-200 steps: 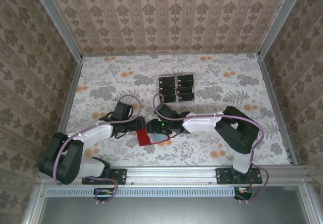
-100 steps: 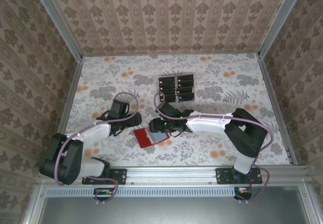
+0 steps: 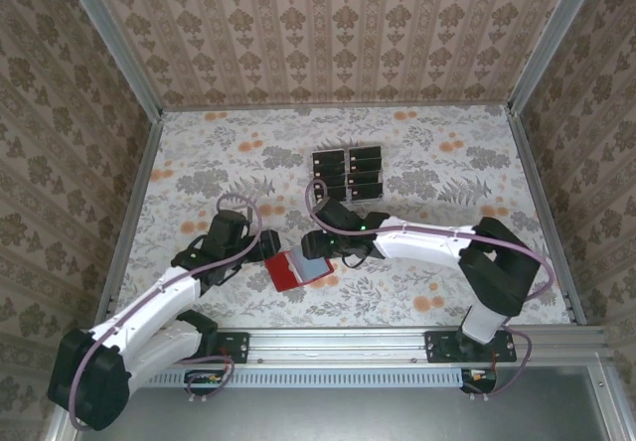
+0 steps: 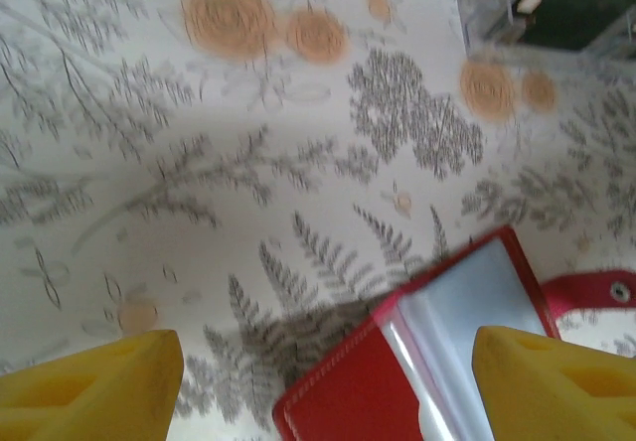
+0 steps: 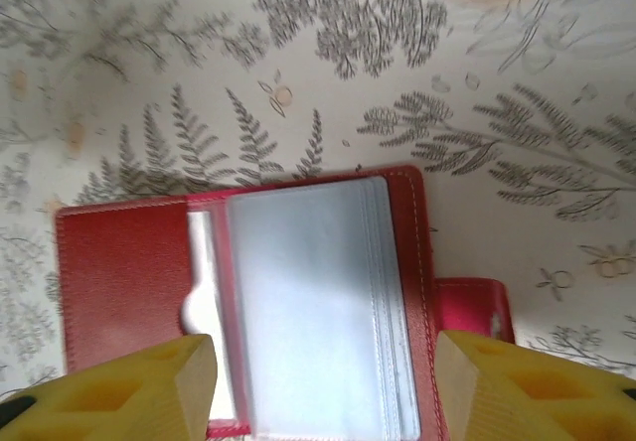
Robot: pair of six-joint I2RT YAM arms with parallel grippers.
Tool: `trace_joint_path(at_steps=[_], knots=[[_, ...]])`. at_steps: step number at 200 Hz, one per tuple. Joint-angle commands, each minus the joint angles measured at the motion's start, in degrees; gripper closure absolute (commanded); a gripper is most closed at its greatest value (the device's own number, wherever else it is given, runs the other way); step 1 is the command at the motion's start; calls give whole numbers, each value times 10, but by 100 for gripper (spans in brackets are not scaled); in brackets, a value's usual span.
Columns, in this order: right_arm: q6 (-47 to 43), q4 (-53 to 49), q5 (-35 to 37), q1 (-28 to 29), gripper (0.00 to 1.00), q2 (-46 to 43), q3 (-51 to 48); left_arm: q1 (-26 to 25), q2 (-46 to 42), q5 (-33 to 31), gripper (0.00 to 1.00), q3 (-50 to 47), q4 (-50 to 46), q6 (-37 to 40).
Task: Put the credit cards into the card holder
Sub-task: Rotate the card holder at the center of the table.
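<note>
The card holder [image 3: 286, 273] lies open on the flowered tabletop, a red wallet with greyish clear sleeves facing up and its tab to the right. In the left wrist view the card holder [image 4: 343, 393] lies below and between the yellow fingers, nearer the right one. My left gripper [image 3: 265, 252] [image 4: 323, 386] is open just left of it, holding nothing. My right gripper [image 3: 326, 247] [image 5: 328, 386] hangs open over the card holder [image 5: 119, 267], its fingertips spanning the sleeves without gripping. The credit cards [image 3: 347, 174], several black ones, stand in a clear rack farther back.
Patterned walls enclose the table on three sides. A metal rail [image 3: 348, 340] carrying both arm bases runs along the near edge. Bare flowered tabletop [image 3: 467, 163] lies right of the rack and at the far left.
The left arm has swung its elbow down toward the near left while its gripper stays beside the wallet. The right arm stretched out, its gripper lifted slightly back and its jaws widened.
</note>
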Motion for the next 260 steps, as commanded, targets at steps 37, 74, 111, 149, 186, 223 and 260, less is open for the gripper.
trace_joint_path(at_steps=[37, 74, 111, 149, 186, 223, 260], knots=[[-27, -28, 40, -30, 39, -24, -17, -64, -23, -33, 22, -54, -2, -113], [-30, -16, 32, -35, 40, 17, -9, -94, 12, -50, 23, -58, 30, -130], [-30, -8, 28, -42, 57, 40, -7, -101, 41, -67, 29, -57, 67, -126], [-21, 1, 33, -48, 88, 25, -32, -100, 74, -79, 47, -40, 99, -104], [2, 11, 42, -48, 100, -3, -65, -92, 122, -78, 62, -22, 134, -79], [42, 32, 50, -48, 100, -35, -108, -72, 165, -74, 69, 3, 161, -45], [84, 43, 78, -48, 100, -56, -137, -46, 208, -59, 68, 30, 184, -15]])
